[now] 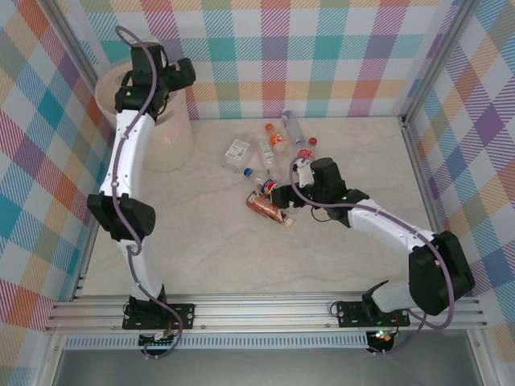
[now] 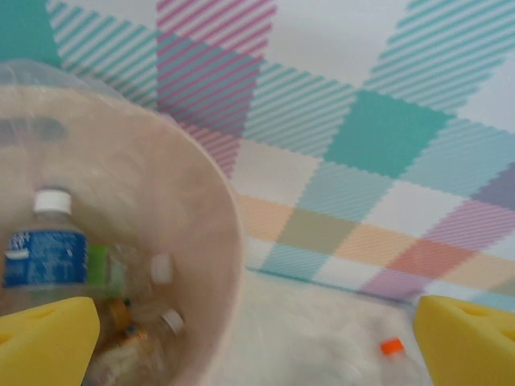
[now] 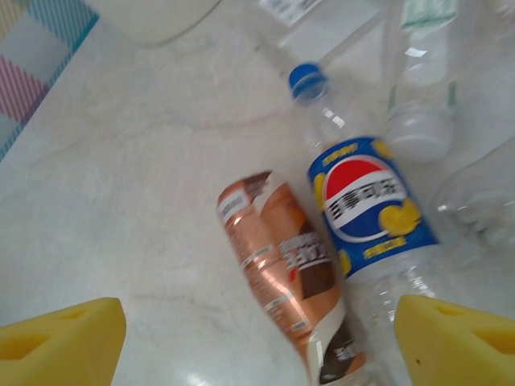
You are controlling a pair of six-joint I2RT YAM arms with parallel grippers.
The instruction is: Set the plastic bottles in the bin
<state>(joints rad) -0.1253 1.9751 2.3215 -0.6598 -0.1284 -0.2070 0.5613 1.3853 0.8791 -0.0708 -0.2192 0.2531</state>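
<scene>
The bin [image 1: 173, 145] stands at the far left of the table. My left gripper [image 1: 153, 84] hangs open over its rim with nothing between the yellow pads [image 2: 48, 342]. Inside the bin [image 2: 185, 241] lie several bottles, one with a blue label [image 2: 44, 257]. Several more plastic bottles [image 1: 276, 138] lie scattered mid-table. My right gripper [image 1: 275, 195] is low over a brown-labelled bottle [image 1: 265, 207]. It is open [image 3: 257, 346], and its fingers straddle that brown bottle [image 3: 282, 273] and a blue-labelled, blue-capped bottle [image 3: 362, 201] lying side by side, without touching either.
A clear bottle with a white cap [image 3: 418, 137] lies just beyond the blue-labelled one. An orange cap [image 2: 392, 346] shows on the table right of the bin. Checked walls enclose the table on three sides. Open tabletop [image 1: 201, 249] lies in front of the bottles.
</scene>
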